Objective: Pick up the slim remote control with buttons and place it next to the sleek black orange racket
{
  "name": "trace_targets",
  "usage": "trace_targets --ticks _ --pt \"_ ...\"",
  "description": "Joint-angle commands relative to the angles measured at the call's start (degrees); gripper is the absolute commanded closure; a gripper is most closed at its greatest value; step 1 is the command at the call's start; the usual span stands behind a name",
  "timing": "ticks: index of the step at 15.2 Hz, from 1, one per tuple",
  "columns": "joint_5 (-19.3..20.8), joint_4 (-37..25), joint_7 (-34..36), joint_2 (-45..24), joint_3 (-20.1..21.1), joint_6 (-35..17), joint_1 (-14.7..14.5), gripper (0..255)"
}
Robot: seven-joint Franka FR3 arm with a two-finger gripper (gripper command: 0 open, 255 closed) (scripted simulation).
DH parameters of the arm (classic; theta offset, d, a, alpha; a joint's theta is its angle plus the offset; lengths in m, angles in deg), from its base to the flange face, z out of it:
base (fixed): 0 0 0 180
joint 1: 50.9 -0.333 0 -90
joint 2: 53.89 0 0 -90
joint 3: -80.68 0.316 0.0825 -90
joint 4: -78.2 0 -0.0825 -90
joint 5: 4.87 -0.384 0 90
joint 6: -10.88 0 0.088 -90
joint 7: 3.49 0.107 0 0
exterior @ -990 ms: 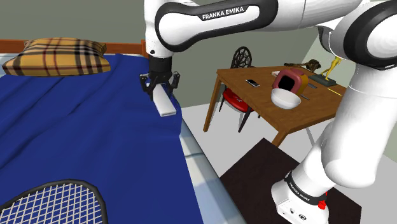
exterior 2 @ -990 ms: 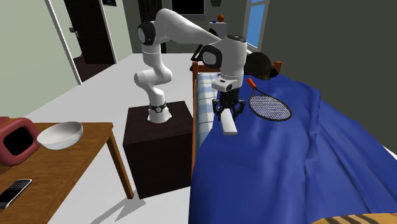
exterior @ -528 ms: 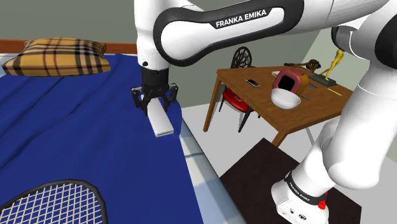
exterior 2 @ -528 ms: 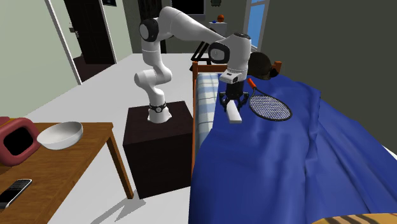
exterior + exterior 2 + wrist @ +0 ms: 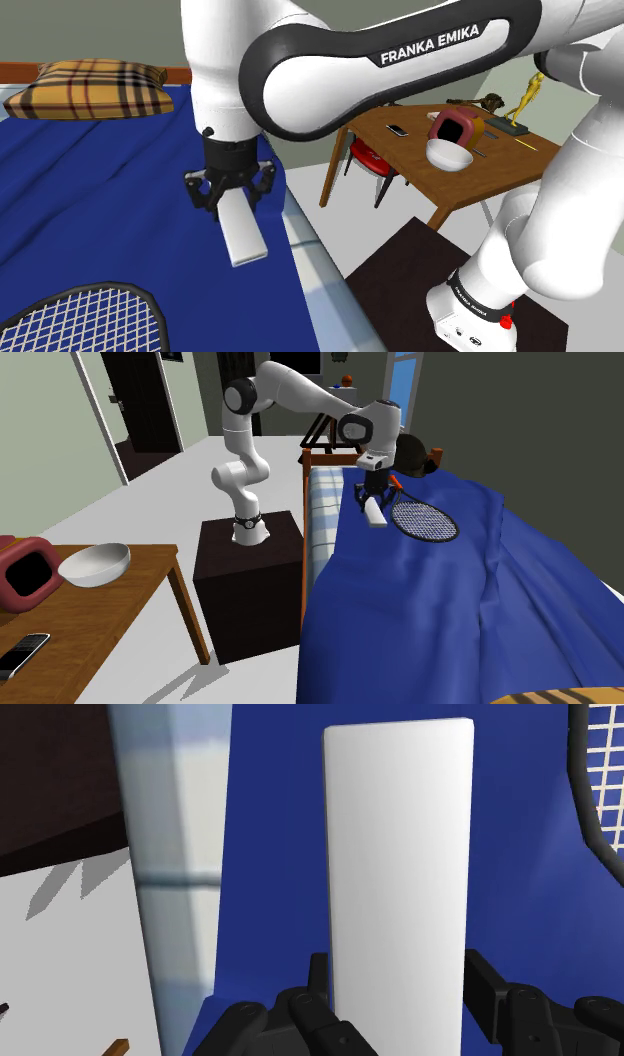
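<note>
The bed (image 5: 110, 190) is covered by a blue blanket (image 5: 430, 602). Its long edge on the stand's side runs just beside the gripper, with the pale mattress side (image 5: 175, 854) below it and the grey floor beyond. The dark stand (image 5: 250, 587) is close against that edge. A wooden table (image 5: 470, 175) with a white bowl (image 5: 448, 155) is well apart from the bed, across the floor. A wide stretch of open blanket lies between the plaid pillow (image 5: 90, 90) at one end of the bed and the racket (image 5: 424, 520) at the other.

The gripper (image 5: 232, 190) hangs over the blanket near the bed's long edge. Its black fingers (image 5: 318, 979) clasp a plain white remote (image 5: 398, 874) by one end, one finger on each long side. The remote is a flat slab and no buttons can be made out on it. It sticks out past the fingertips, with its free end slanting down towards the blanket. Whether that end touches the blanket cannot be told.

The racket lies flat on the blanket, its orange handle towards the bed's wooden end frame (image 5: 320, 457). Its strung head is near the remote's free end, with a strip of blue blanket between them.
</note>
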Motion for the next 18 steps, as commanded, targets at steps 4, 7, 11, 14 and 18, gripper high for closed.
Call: trace_targets --ticks 4,7,11,14,18 --pt "0.14 0.61 6.63 0.19 2.83 -0.38 -3.64 255" --pt "0.55 2.14 6.9 -0.53 2.79 -2.54 -3.72 255" --pt "1.22 4.01 7.33 -1.66 2.7 -5.4 -3.85 255" --pt "1.81 5.27 7.72 -2.63 2.6 -7.51 -3.97 255" --pt "2.72 6.77 8.31 -4.09 2.4 -10.28 -4.17 255"
